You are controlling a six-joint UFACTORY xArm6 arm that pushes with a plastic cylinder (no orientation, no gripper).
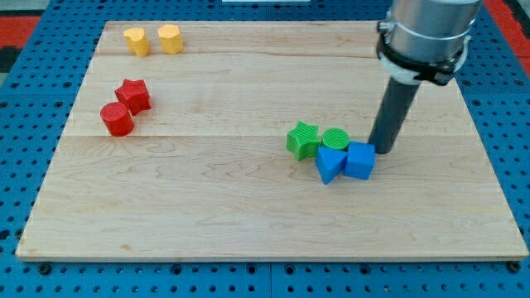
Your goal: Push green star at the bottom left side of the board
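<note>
The green star [302, 138] lies right of the board's middle, touching a green round block [335, 139] on its right. Just below them sit a blue block with a pointed lower end [330, 163] and a blue cube [359, 160], side by side. My tip [383, 150] stands on the board right at the blue cube's upper right corner, to the right of the green round block. The whole cluster lies between my tip and the view's left.
Two yellow blocks [137, 40] [170, 38] sit at the view's top left. A red star-like block [133, 95] and a red round block [117, 119] sit at the left. The wooden board [248, 223] lies on a blue perforated table.
</note>
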